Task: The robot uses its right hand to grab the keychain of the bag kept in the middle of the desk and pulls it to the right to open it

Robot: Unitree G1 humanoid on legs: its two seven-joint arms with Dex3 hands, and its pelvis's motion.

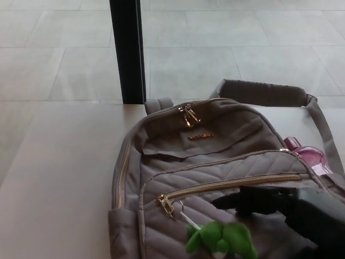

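One grey quilted fabric backpack (215, 178) lay in the middle of the pale beige surface (59, 183), front pocket zip shut, its gold zip pull (166, 205) at the left end. A fuzzy green plush keychain (221, 240) hung below it. Just right, the robot's black right hand (259, 198) hovered, fingers (226, 202) seemingly extended, grasping nothing.

Taupe chevron-quilted bag (215, 162) with gold zips, green plush keychain (221, 241), pink bottle (308, 156), black hand (285, 208)

The bag (215, 162) lies on the counter (59, 178); behind the bag a post (127, 51), at its right a bottle (308, 156).
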